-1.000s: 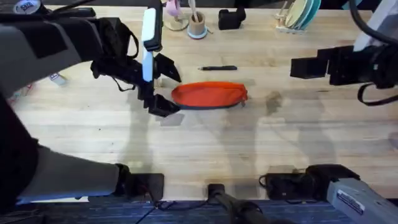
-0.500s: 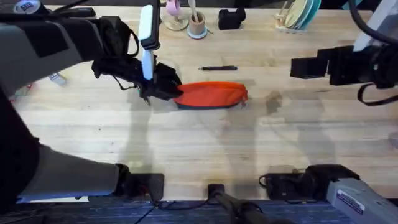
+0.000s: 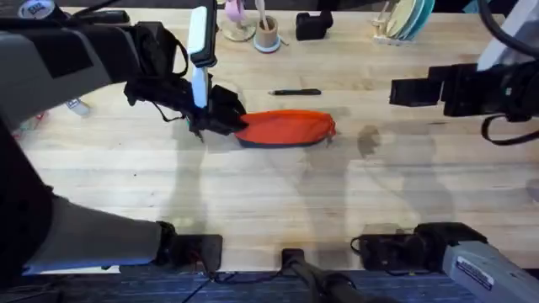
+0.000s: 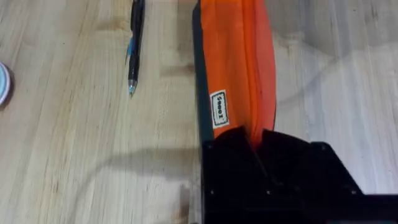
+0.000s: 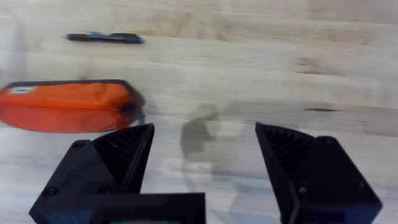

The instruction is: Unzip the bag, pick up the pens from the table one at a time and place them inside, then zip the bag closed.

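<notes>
- Left gripper (image 3: 221, 120) is pinched tight on the left end of the bag (image 3: 285, 129), fingers meeting on the zipper line; probably anchoring it for the unzip.
- Bag lies lengthwise mid-table (image 3: 278, 210), nearer the far edge, zipper seemingly closed.
- One pen (image 3: 296, 92) lies just beyond the bag, parallel, not touching.
- Right gripper (image 5: 204, 155) hovers wide open and empty above the table's right side, likely awaiting the zipper pull.

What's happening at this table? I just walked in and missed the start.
The left gripper is shut on one end of the orange bag, which lies on the table and looks zipped. The right gripper hangs open over bare wood, apart from the bag's other end. One pen lies beside the bag, not yet packed.
</notes>
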`<state>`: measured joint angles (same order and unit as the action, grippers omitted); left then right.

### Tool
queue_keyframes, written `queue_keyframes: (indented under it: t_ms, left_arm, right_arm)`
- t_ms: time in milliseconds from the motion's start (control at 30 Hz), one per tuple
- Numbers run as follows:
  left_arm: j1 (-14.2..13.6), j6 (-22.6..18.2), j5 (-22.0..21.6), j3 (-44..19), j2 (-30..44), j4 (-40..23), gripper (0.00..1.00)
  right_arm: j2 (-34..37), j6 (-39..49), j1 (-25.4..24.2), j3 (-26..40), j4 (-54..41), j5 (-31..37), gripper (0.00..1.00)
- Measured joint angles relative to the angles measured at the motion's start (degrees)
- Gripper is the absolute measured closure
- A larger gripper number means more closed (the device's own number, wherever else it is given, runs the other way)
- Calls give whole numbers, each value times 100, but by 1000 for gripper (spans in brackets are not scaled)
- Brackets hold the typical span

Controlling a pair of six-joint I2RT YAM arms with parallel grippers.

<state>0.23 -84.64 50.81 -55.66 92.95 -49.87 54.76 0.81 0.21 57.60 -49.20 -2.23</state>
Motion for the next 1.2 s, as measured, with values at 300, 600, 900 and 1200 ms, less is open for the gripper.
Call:
queue_keyframes:
  t_ms: [300,600,900,1200]
  left_arm:
    - [0,0,0,0,0,0,957]
    - [0,-2,0,0,0,0,957]
    - [0,-2,0,0,0,0,957]
    - [0,-2,0,0,0,17,957]
  right_arm:
    - [0,-107,0,2,-200,-966,4]
    - [0,-255,0,2,-1145,-1822,4]
    - [0,-366,211,2,-1212,-1926,4]
    - [202,-364,302,11,-1208,-1930,4]
